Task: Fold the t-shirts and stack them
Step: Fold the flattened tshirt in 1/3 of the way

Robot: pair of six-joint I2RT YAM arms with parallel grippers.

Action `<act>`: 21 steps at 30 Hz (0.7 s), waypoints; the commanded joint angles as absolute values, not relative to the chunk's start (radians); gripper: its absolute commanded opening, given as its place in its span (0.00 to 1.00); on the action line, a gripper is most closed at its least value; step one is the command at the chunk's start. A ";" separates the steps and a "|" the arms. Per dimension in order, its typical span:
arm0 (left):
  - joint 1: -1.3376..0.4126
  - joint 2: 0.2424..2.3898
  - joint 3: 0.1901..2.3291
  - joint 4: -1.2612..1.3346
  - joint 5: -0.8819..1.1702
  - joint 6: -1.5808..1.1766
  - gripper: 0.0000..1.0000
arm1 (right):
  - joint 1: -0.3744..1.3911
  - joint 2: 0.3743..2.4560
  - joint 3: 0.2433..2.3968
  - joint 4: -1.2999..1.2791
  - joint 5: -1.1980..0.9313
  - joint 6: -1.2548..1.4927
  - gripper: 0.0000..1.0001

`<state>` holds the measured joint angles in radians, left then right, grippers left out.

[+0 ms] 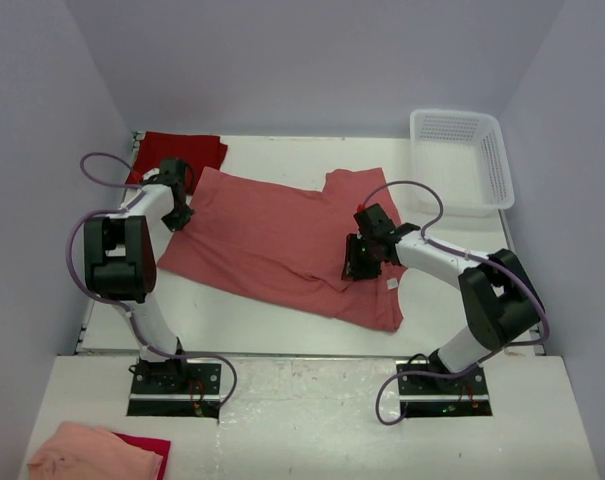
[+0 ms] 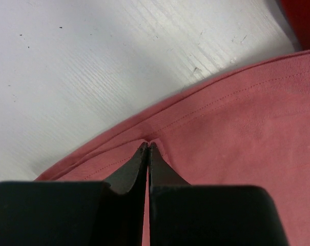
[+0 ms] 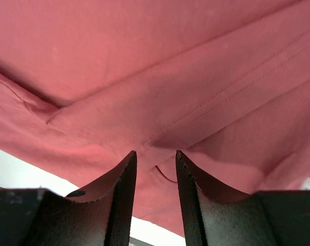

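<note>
Salmon t-shirt [image 1: 272, 240] hem in left hand [image 2: 147, 145]

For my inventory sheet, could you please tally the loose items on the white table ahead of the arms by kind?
T-shirts: 2 (salmon t-shirt, crimson t-shirt)
Baskets: 1 (white mesh basket)
Total: 3
</note>
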<state>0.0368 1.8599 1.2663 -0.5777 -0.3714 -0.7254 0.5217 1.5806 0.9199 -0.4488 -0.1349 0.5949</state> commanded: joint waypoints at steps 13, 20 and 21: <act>0.040 1.838 1.278 -0.548 -0.376 -0.747 0.00 | 0.627 1.551 0.881 -0.373 -0.140 0.689 0.38; 0.040 1.845 1.272 -0.545 -0.364 -0.749 0.00 | 0.646 1.562 0.856 -0.367 -0.120 0.703 0.39; 0.040 1.845 1.269 -0.545 -0.364 -0.749 0.00 | 0.646 1.566 0.851 -0.359 -0.121 0.703 0.38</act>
<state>0.0368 1.8599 1.2659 -0.5705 -0.3607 -0.7254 0.6411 1.5806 0.8619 -0.3866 -0.1436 0.6811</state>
